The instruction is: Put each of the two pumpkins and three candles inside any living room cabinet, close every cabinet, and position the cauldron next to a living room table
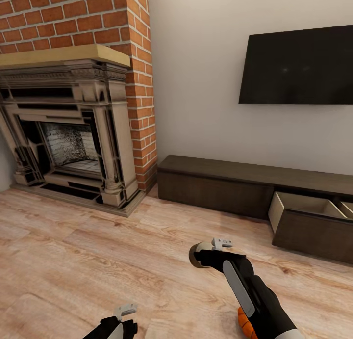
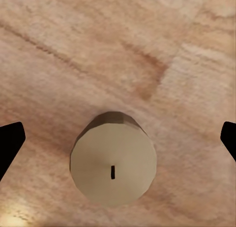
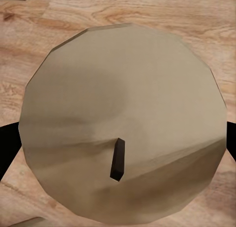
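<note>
Head view: right gripper (image 1: 196, 257) carries a short beige pillar candle (image 1: 195, 258) toward the long low dark-brown wooden cabinet (image 1: 215, 182).

Its black jaws pinch the candle's sides, near the lower middle of the frame; one pale-lined drawer (image 1: 304, 205) stands open at the right edge. The left gripper (image 2: 118, 138) hangs with jaws spread over a second beige candle (image 2: 113, 163) upright on the light wooden floor (image 1: 73, 241). The next move probably needs carrying the held candle over that drawer and then releasing it.

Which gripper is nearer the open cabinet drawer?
The right. The right gripper, shut on a candle, hangs over the floor just short of the open drawer. The left gripper is further back, above a second candle on the floor.
</note>
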